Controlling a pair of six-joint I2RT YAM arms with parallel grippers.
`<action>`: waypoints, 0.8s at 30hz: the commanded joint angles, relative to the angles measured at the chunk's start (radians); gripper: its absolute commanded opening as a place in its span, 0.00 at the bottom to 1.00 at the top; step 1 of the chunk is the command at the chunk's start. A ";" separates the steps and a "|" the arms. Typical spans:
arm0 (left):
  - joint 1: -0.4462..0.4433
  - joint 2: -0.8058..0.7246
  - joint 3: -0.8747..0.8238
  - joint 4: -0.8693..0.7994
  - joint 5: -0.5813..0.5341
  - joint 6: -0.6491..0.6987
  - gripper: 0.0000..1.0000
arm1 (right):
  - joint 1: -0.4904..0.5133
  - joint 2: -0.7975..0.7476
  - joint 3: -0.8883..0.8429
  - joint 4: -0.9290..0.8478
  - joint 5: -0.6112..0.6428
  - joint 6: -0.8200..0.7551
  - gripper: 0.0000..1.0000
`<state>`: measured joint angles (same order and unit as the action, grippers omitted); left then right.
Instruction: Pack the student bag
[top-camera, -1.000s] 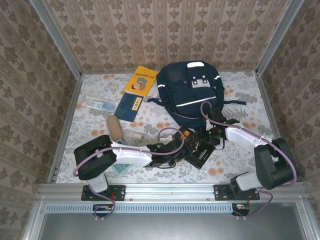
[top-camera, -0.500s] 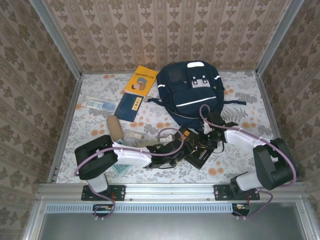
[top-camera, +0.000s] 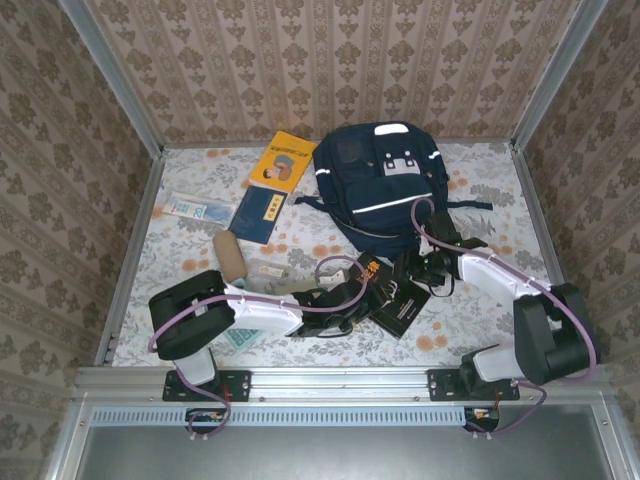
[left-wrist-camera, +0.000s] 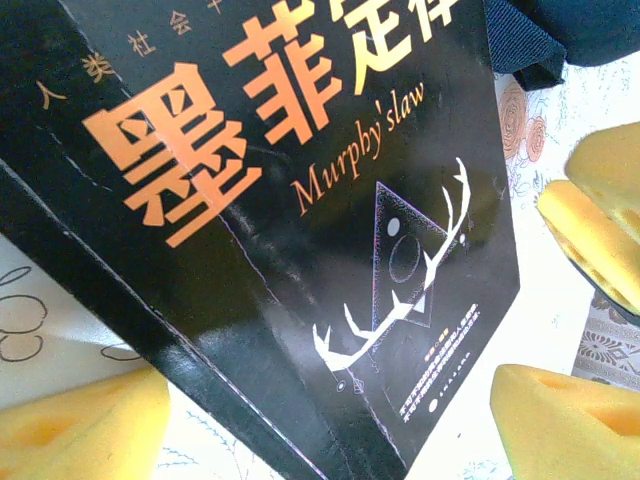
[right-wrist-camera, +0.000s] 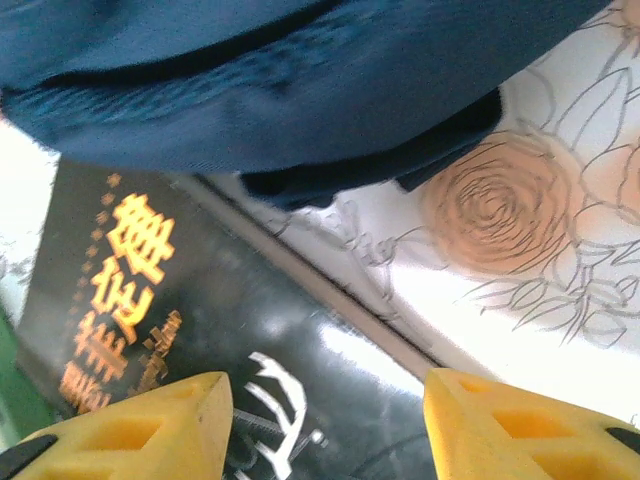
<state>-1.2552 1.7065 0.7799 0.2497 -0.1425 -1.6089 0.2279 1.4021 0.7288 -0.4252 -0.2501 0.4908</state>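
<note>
The student bag (top-camera: 385, 185), dark navy with thin white stripes, lies at the back of the table; its fabric also shows (right-wrist-camera: 280, 90). A black book with orange lettering (top-camera: 397, 297) lies flat in front of it. My left gripper (top-camera: 352, 298) is low at the book's left side, open, and its yellow pads (left-wrist-camera: 85, 425) stand either side of the book's corner (left-wrist-camera: 300, 230). My right gripper (top-camera: 430, 270) hovers open over the book's far edge (right-wrist-camera: 330, 300), one pad above the cover, the other (right-wrist-camera: 520, 430) above the cloth.
A floral cloth (top-camera: 480, 190) covers the table. Left of the bag lie a yellow book (top-camera: 282, 160), a blue booklet (top-camera: 258, 215), a white packet (top-camera: 195, 209) and a brown roll (top-camera: 229, 257). Metal rails and papered walls enclose the table.
My right arm has shifted a little to the right and back near the bag's lower edge. The left arm and the book have hardly moved.
</note>
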 joint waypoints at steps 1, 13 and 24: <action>0.005 0.039 -0.030 -0.025 -0.026 -0.011 0.86 | -0.026 0.058 0.018 0.021 0.006 -0.027 0.57; 0.009 0.071 -0.056 0.065 -0.025 -0.010 0.86 | 0.027 0.175 -0.025 0.116 -0.258 0.000 0.42; 0.008 0.043 -0.122 0.302 -0.073 0.138 0.80 | 0.086 0.182 -0.034 0.113 -0.261 0.019 0.33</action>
<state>-1.2587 1.6859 0.6819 0.4198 -0.1532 -1.5726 0.2543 1.5547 0.7254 -0.2409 -0.3439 0.4751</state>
